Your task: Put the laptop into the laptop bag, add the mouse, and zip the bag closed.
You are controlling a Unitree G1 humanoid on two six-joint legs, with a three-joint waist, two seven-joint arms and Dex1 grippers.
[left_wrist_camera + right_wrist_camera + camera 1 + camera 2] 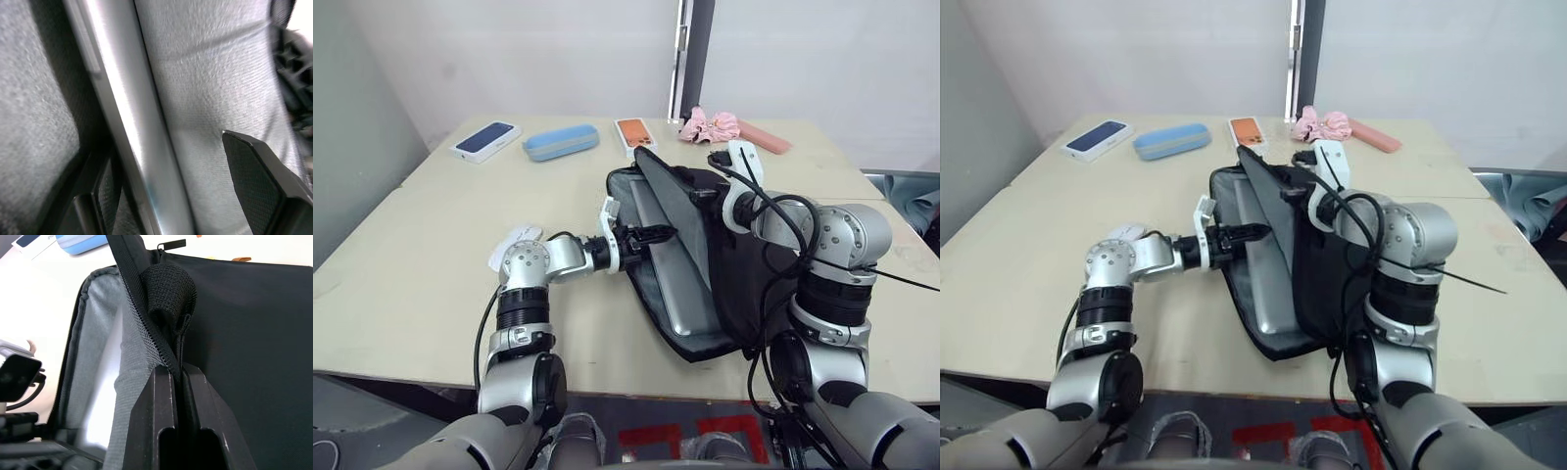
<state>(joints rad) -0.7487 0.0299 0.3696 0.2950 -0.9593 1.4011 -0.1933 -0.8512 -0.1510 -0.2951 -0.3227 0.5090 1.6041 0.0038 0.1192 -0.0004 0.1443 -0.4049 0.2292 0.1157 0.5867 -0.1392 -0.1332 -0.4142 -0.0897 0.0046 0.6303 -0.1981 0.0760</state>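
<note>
The laptop [677, 257] lies inside the laptop bag [729, 284]; the right hand [178, 382] pinches its flap up; the left hand [651, 235], parted, straddles the laptop's edge; mouse and zipping remain.

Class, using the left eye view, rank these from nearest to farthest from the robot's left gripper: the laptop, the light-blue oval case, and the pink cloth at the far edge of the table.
1. The laptop: right at the left gripper, inside the open laptop bag.
2. The light-blue case: far side of the table, toward the robot's left.
3. The pink cloth: far edge, toward the robot's right.
</note>
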